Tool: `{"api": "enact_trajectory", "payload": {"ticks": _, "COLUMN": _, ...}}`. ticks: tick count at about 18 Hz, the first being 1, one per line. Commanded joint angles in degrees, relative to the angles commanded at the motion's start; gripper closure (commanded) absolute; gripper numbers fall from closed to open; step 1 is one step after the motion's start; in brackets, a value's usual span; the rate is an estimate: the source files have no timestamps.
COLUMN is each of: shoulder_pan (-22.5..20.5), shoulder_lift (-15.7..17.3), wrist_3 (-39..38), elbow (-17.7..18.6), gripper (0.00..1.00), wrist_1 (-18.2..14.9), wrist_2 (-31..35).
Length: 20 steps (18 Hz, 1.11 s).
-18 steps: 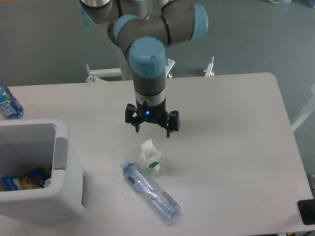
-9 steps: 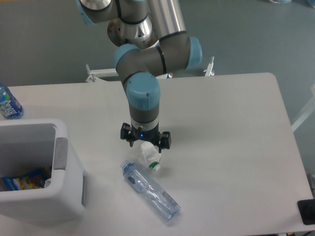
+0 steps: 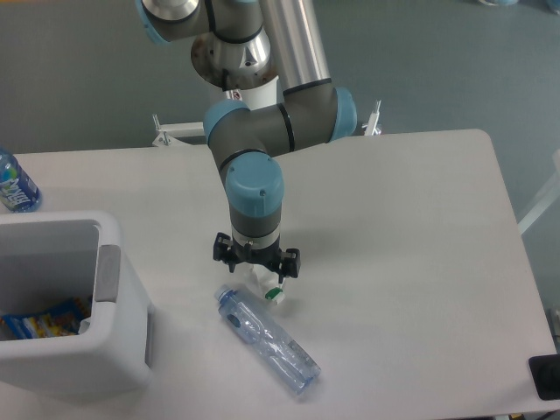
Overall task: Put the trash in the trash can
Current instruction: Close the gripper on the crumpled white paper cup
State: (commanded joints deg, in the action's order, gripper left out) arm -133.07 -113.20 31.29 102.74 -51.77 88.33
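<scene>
— What's changed since a second ago?
— The gripper (image 3: 255,265) has dropped onto the wrapper (image 3: 268,284), fingers spread either side, not clamped.
— And the rest?
— The bottle (image 3: 267,339) lies unmoved just in front; the bin (image 3: 112,297) stays at the table's (image 3: 411,227) left.

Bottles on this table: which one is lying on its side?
The clear bottle lies flat near the table's front edge, just below the hand. The other, the blue-labelled bottle, stands upright at the far left edge, beyond the white bin.
</scene>
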Motion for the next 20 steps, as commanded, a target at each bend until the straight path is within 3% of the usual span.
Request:
{"api": "enact_trajectory", "payload": {"ticks": 3, "shoulder_pan": 0.00, "shoulder_lift": 0.17, "wrist_3": 0.00, "elbow": 0.09, "gripper": 0.81, "wrist_1": 0.26, "wrist_2": 0.18}}
{"api": "enact_trajectory", "payload": {"ticks": 5, "shoulder_pan": 0.00, "shoulder_lift": 0.35, "wrist_3": 0.17, "elbow": 0.18, "gripper": 1.00, "wrist_1": 0.18, "wrist_2": 0.18}}
{"api": "enact_trajectory", "payload": {"ticks": 10, "shoulder_pan": -0.09, "shoulder_lift": 2.10, "wrist_3": 3.23, "elbow": 0.70, "gripper": 1.00, "wrist_1": -0.17, "wrist_2": 0.09}}
{"api": "enact_trajectory", "payload": {"ticks": 14, "shoulder_pan": -1.84, "shoulder_lift": 5.70, "wrist_3": 19.56, "elbow": 3.60, "gripper": 1.00, "wrist_1": -0.88, "wrist_2": 0.00}}
{"api": "enact_trajectory", "payload": {"ticks": 16, "shoulder_pan": -3.51, "shoulder_lift": 8.42, "wrist_3": 22.75, "elbow": 4.22, "gripper": 1.00, "wrist_1": -1.66, "wrist_2": -0.61}}
{"api": "enact_trajectory", "payload": {"ticks": 20, "shoulder_pan": -7.02, "shoulder_lift": 11.25, "wrist_3": 22.76, "elbow": 0.28, "gripper": 1.00, "wrist_1": -2.90, "wrist_2": -10.43}}
